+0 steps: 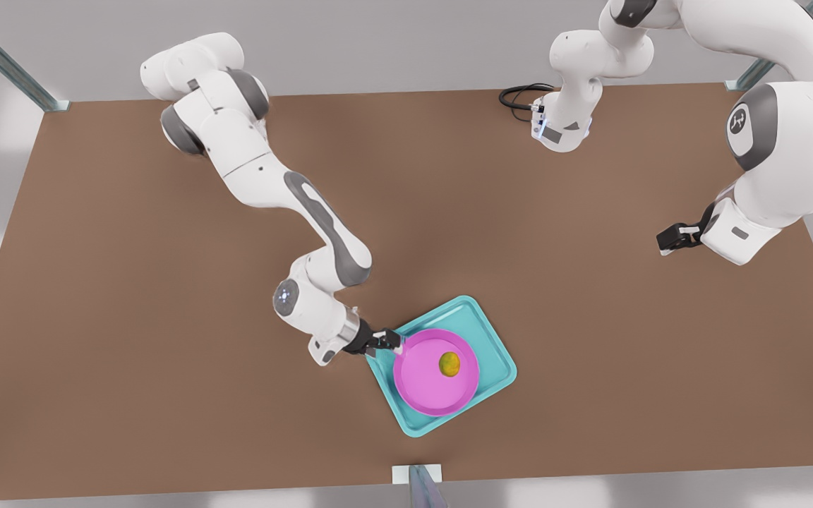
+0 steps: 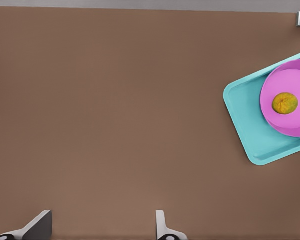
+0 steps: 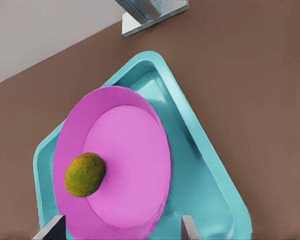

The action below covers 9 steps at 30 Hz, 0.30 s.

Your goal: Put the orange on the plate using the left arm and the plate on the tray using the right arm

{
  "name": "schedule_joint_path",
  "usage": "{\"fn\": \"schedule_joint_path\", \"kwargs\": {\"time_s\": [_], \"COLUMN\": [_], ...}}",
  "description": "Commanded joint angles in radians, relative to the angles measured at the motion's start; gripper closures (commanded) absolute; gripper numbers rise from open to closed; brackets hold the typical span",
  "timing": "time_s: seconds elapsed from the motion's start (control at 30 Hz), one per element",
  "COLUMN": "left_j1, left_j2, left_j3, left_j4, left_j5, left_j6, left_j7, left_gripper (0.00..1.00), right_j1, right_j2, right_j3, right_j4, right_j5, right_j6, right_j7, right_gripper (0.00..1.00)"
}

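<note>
The orange (image 1: 449, 364) (image 2: 285, 103) (image 3: 85, 174) lies in the pink plate (image 1: 428, 388) (image 2: 295, 80) (image 3: 125, 160), off its centre. The plate rests inside the turquoise tray (image 1: 495, 353) (image 2: 250, 125) (image 3: 200, 165). My right gripper (image 1: 391, 341) (image 3: 120, 230) is at the plate's rim on the front view's left, open, its fingers spread wide on either side of the rim. My left gripper (image 1: 666, 243) (image 2: 102, 220) waits open over bare table at the front view's right, far from the tray.
A metal post with a white foot (image 1: 417, 474) (image 3: 155, 15) stands at the table's near edge, just beyond the tray. A black cable (image 1: 519, 95) loops at the far edge. Bare brown table spreads around the tray.
</note>
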Motion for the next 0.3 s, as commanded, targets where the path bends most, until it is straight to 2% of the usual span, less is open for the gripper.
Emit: {"fn": "schedule_joint_path", "kwargs": {"time_s": [0.0,0.03,0.07,0.13,0.27], "left_j1": [0.0,0.0,0.0,-0.003,-0.003], "left_j2": [-0.005,-0.009,-0.007,0.007,0.01], "left_j3": [0.0,0.0,0.0,-0.011,-0.011], "left_j4": [0.001,0.001,0.001,0.001,0.004], "left_j5": [-0.001,-0.001,-0.002,-0.002,0.002], "left_j6": [0.0,0.0,0.002,0.006,0.006], "left_j7": [0.017,0.017,0.017,0.006,0.003], "left_gripper": [0.0,0.0,0.0,0.0,0.0], "right_j1": [-0.101,-0.13,-0.239,-0.296,-0.29], "right_j2": [-0.179,-0.29,-0.485,-0.689,-0.722], "right_j3": [0.001,0.001,0.004,-0.013,-0.027], "right_j4": [-0.1,-0.098,-0.066,-0.08,-0.09], "right_j5": [-0.559,-0.688,-0.692,-0.662,-0.641], "right_j6": [-0.663,-0.941,-1.116,-1.144,-1.159], "right_j7": [0.016,-0.017,-0.114,-0.119,-0.117], "right_gripper": [0.0,0.0,0.0,0.0,0.0]}}
